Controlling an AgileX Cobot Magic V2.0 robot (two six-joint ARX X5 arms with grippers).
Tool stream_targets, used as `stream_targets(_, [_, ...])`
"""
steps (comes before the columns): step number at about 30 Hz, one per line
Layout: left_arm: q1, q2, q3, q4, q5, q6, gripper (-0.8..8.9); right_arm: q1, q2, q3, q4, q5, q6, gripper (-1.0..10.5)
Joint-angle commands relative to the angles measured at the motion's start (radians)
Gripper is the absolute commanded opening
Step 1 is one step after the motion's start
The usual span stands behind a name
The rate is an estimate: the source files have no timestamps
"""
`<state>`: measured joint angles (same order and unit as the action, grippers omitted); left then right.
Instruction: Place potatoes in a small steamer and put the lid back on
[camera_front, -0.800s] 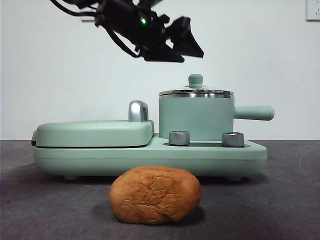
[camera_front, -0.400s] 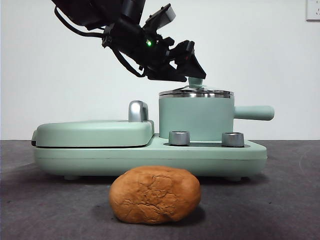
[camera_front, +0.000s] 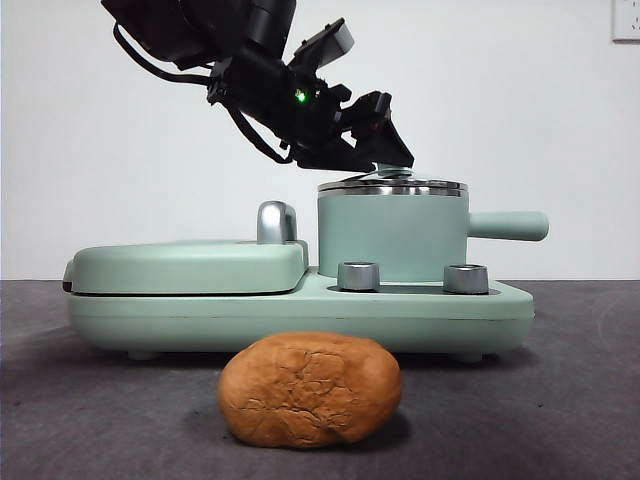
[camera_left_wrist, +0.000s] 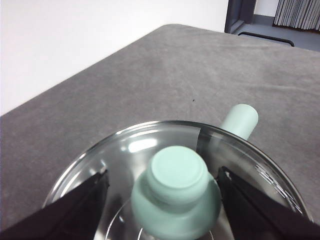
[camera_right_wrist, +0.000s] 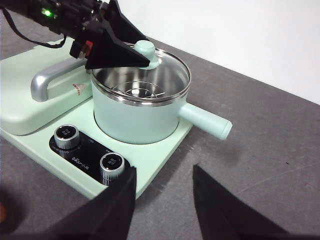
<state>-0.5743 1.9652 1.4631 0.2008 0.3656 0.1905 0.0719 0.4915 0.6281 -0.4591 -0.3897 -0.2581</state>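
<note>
The potato (camera_front: 310, 390), an orange-brown cracked lump, lies on the dark table in front of the appliance. Behind it the mint-green small steamer (camera_front: 392, 235) (camera_right_wrist: 135, 115) stands on the base's right side, its handle (camera_front: 508, 225) pointing right. The glass lid (camera_front: 392, 185) (camera_left_wrist: 145, 145) (camera_right_wrist: 170, 65) sits on its rim. My left gripper (camera_front: 385, 150) (camera_left_wrist: 162, 172) (camera_right_wrist: 120, 50) is down at the lid, open, one jaw on each side of the mint knob (camera_left_wrist: 175, 190) with small gaps. On the near side of the appliance, my right gripper (camera_right_wrist: 164, 170) hangs open and holds nothing.
The flat mint-green griddle (camera_front: 190, 265) with its chrome handle (camera_front: 276, 222) fills the left half of the base (camera_front: 300, 315). Two steel dials (camera_front: 359, 276) (camera_front: 466, 278) sit in front of the pot. A white wall stands behind.
My left gripper has come down and to the right from above the pot, and its jaws now straddle the lid's knob. The potato and the lid have not moved.
</note>
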Motion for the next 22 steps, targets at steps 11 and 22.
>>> stream_targets(11, [-0.012,0.031,0.025,0.009,0.001,-0.002,2.23,0.003,0.004,0.019,0.008,0.002,-0.005,1.8])
stream_targets(22, [-0.019,0.046,0.025,0.009,0.001,0.0,0.73,0.003,0.003,0.019,-0.014,0.004,-0.005,1.8])
